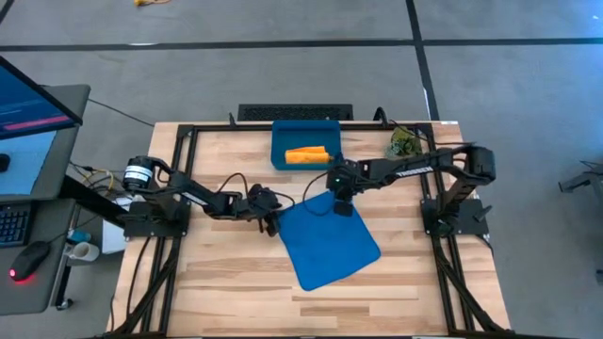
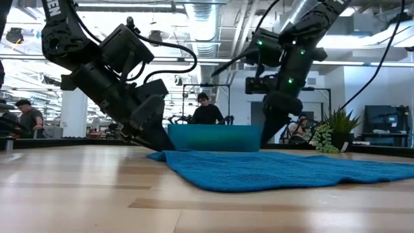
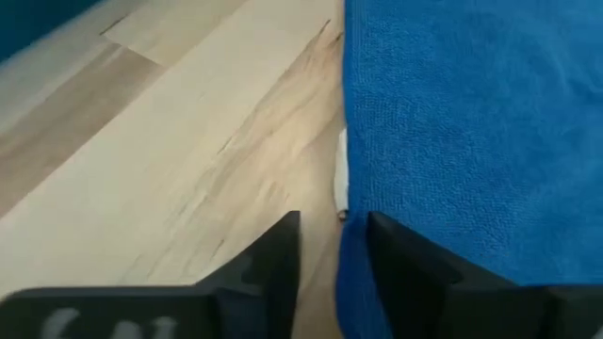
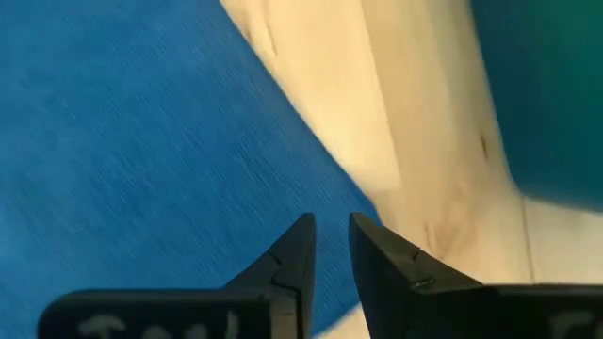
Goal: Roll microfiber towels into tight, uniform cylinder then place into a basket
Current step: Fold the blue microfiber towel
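The blue towel (image 1: 328, 247) lay flat mid-surface. The left gripper (image 1: 273, 224) had narrow fingers astride its left corner; the right gripper (image 1: 343, 203), fingers narrow, sat on its far corner. Rolling seemingly hadn't begun; next, pinch and fold. The orange towel (image 1: 307, 155) lay rolled in the basket (image 1: 281, 143) at the far edge.

Nubby blue cloth towel (image 3: 471, 132) lies on smooth, pale wood table (image 3: 188, 160).

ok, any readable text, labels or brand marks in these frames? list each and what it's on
"EN": white letters on the left arm's upper link, cut off by the frame edge.
White lettering on the right arm's forearm: too small to read.
White marks on the left gripper body and right gripper body: blurred, cropped, unreadable.
Monitor screen: unreadable.
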Motion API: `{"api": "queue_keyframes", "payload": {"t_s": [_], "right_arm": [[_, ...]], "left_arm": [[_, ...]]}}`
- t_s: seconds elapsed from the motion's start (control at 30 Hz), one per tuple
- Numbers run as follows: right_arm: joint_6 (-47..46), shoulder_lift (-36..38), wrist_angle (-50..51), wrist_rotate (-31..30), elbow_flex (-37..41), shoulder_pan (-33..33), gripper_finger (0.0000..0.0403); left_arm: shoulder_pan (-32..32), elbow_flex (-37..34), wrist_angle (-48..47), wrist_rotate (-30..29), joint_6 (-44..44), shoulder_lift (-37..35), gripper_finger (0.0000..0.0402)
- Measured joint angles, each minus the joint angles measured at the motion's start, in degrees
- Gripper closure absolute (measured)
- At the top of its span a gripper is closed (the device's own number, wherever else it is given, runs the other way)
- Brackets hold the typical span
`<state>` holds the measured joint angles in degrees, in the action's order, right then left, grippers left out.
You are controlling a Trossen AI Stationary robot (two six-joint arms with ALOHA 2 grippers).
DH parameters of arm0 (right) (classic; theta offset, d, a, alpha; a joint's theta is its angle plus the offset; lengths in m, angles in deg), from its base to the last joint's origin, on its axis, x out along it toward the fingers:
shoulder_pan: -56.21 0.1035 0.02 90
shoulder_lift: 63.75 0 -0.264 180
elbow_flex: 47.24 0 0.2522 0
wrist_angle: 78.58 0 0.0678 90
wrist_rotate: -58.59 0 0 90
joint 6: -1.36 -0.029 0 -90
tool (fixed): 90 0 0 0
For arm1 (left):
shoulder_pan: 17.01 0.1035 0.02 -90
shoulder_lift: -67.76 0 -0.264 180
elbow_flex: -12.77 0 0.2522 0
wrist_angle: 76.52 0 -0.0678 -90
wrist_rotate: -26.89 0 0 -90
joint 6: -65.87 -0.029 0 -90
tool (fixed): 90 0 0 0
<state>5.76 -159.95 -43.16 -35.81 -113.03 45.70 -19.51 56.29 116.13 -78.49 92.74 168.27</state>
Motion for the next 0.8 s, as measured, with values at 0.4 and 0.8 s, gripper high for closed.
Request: {"api": "queue_keyframes", "payload": {"t_s": [0.4,0.8], "right_arm": [[-0.3,5.6,4.1,-0.2,0.0,-3.6,0.0312],[-3.1,8.9,4.9,-0.1,0.0,-0.2,0.0312]], "left_arm": [[0.0,0.0,0.9,2.3,-3.8,0.2,0.0398],[0.1,0.5,2.6,6.6,-6.8,0.3,0.0302]]}}
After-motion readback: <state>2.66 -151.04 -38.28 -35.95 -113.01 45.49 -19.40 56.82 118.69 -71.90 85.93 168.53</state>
